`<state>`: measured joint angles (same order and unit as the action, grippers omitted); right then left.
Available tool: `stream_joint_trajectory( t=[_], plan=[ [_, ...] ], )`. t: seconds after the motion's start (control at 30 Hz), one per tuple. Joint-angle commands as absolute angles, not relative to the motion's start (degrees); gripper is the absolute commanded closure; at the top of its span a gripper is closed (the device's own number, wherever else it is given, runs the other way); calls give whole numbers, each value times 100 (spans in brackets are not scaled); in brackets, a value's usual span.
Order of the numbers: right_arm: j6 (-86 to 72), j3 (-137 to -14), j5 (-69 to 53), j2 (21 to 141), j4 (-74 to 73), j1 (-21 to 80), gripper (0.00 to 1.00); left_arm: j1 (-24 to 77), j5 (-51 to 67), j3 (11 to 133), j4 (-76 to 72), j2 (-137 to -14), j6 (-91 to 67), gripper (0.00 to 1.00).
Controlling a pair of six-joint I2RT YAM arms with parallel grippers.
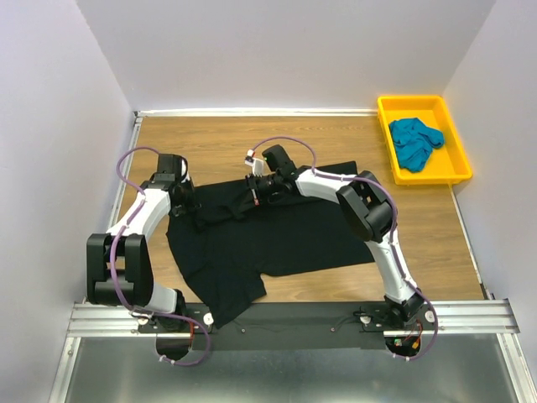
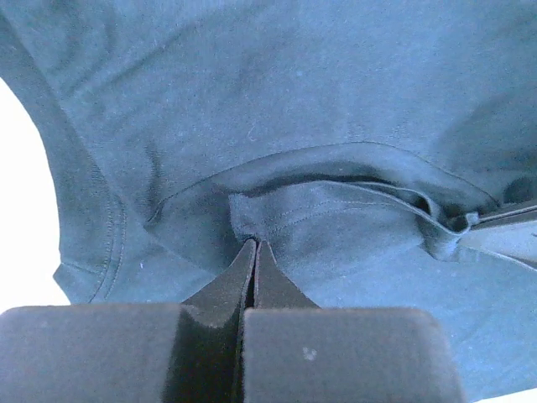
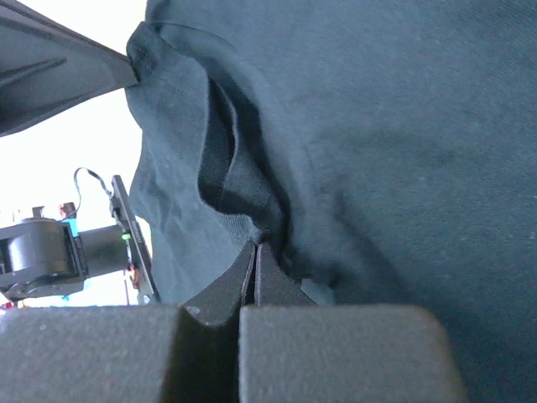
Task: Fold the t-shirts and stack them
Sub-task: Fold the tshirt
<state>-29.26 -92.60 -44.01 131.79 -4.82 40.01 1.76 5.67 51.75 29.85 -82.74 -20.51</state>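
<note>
The black t-shirt [image 1: 277, 235] lies spread on the wooden table, its far edge bunched between the two grippers. My left gripper [image 1: 186, 207] is shut on the shirt's far left edge; in the left wrist view its jaws [image 2: 254, 245] pinch a fold of black cloth [image 2: 336, 126]. My right gripper [image 1: 252, 191] is shut on the folded-in sleeve at the far edge; in the right wrist view its jaws [image 3: 255, 246] pinch the cloth [image 3: 403, 126]. The teal-blue t-shirt [image 1: 414, 143] lies crumpled in the yellow tray.
The yellow plastic tray [image 1: 456, 153] stands at the far right corner of the table. White walls enclose the table on the left, back and right. A metal rail [image 1: 285, 317] carrying the arm bases runs along the near edge.
</note>
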Motion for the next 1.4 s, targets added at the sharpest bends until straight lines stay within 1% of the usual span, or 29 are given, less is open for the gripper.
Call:
stream_joint_trajectory(
  t=[0.0, 0.13, 0.4, 0.43, 0.73, 0.87, 1.0, 1.07, 1.23, 1.37],
  plan=[
    [-2830, -9211, -4271, 12841, -527, 4017, 100, 211, 571, 5449, 3103, -8025, -1916, 100],
    [-2848, -9220, -3939, 12814, -519, 4017, 99, 202, 317, 5537, 2735, -8129, -1609, 100],
    [-2953, -9369, -3481, 12920, -527, 4017, 99, 211, 44, 5783, 2312, -8806, -1512, 100],
    [-2971, -9387, -3385, 12946, -527, 4008, 99, 220, -165, 5844, 2242, -8850, -1494, 100],
    [-2997, -9527, -2971, 12990, -527, 3938, 99, 509, -799, 6091, 2136, -9316, -1371, 100],
    [-2945, -9606, -2900, 13060, -554, 3920, 98, 668, -835, 6082, 2083, -9422, -1371, 98],
    [-2874, -9615, -3400, 13061, -554, 3911, 98, 694, -739, 5985, 2179, -9159, -1441, 100],
    [-2804, -9493, -3672, 12947, -563, 3920, 98, 694, -511, 5942, 2494, -8913, -1503, 100],
    [-2549, -9018, -4288, 12657, -615, 3920, 96, 694, 797, 5643, 3031, -8316, -1801, 100],
    [-2417, -8675, -4631, 12595, -668, 3920, 94, 694, 1212, 5502, 3594, -8200, -1793, 100]
  ],
)
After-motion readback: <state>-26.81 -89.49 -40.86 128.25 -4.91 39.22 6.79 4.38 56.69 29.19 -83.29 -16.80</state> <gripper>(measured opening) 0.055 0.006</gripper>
